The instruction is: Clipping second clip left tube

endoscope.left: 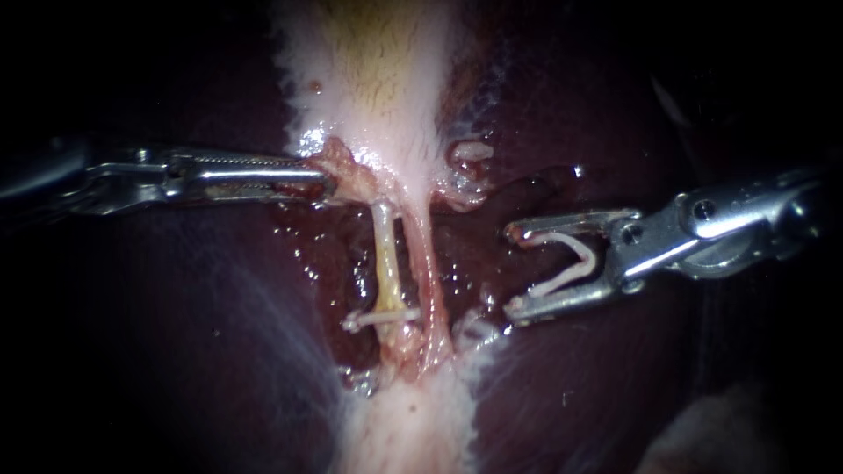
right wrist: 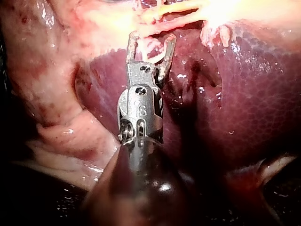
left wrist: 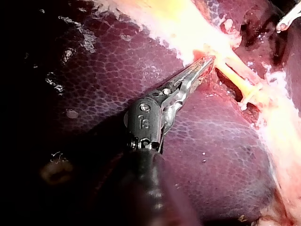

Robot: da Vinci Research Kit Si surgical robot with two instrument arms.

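Observation:
The pale yellow left tube (endoscope.left: 385, 259) runs down from the gallbladder (endoscope.left: 386, 79), with a pinker right tube (endoscope.left: 428, 263) beside it. One white clip (endoscope.left: 379, 318) sits across the left tube's lower end. My left instrument (endoscope.left: 320, 182) is shut on tissue at the gallbladder's neck, seen also in the left wrist view (left wrist: 208, 62). My right instrument (endoscope.left: 515, 270) stands right of both tubes and apart from them. Its jaws are spread wide and hold a white V-shaped clip (endoscope.left: 571, 263) between them. In the right wrist view this instrument (right wrist: 153, 36) points at the tubes (right wrist: 174, 12).
Dark red liver (endoscope.left: 176, 351) lies on both sides of the dissected trough. Wet raw tissue (endoscope.left: 474, 254) lies between the right tube and my right instrument. A pale fatty band (endoscope.left: 413, 421) continues below the tubes. The placed clip (left wrist: 249, 96) also shows ahead of my left instrument.

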